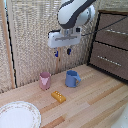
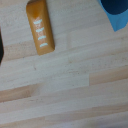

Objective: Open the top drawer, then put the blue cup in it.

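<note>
The blue cup [image 1: 72,78] stands upright on the wooden table, its handle turned toward the exterior view's right. Part of its rim also shows in the wrist view, blue cup [image 2: 116,12]. My gripper [image 1: 62,52] hangs well above the table, up and slightly to the exterior view's left of the cup, open and with nothing between its fingers. On the exterior view's right stands the dark brown dresser. Its top drawer [image 1: 112,29] sits flush and shut, with a slim silver handle [image 1: 116,32] across it.
A pink cup [image 1: 45,80] stands beside the blue one. An orange block [image 1: 58,96] [image 2: 40,26] lies in front of them. A white plate [image 1: 17,115] rests at the near left corner. The lower drawer [image 1: 107,57] is shut. A woven screen backs the table.
</note>
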### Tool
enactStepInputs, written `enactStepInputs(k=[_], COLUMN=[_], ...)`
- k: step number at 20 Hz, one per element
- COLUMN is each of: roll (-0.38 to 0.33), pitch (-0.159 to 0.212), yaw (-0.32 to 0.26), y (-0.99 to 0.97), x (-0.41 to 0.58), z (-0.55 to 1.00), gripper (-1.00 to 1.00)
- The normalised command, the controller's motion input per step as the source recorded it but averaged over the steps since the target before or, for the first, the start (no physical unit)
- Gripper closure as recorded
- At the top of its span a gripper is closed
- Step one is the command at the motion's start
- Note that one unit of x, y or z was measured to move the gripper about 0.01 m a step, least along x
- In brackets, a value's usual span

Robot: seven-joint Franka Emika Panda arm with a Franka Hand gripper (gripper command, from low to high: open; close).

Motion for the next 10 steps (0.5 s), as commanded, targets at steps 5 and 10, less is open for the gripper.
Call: enactStepInputs(k=[5, 10], roll=[-0.129, -0.129], pitch=[0.000, 0.000], yaw=[0.118, 0.116], y=[-0.09, -0.20], x=[-0.051, -0.033], z=[0.81, 0.76], gripper=[-1.00, -1.00])
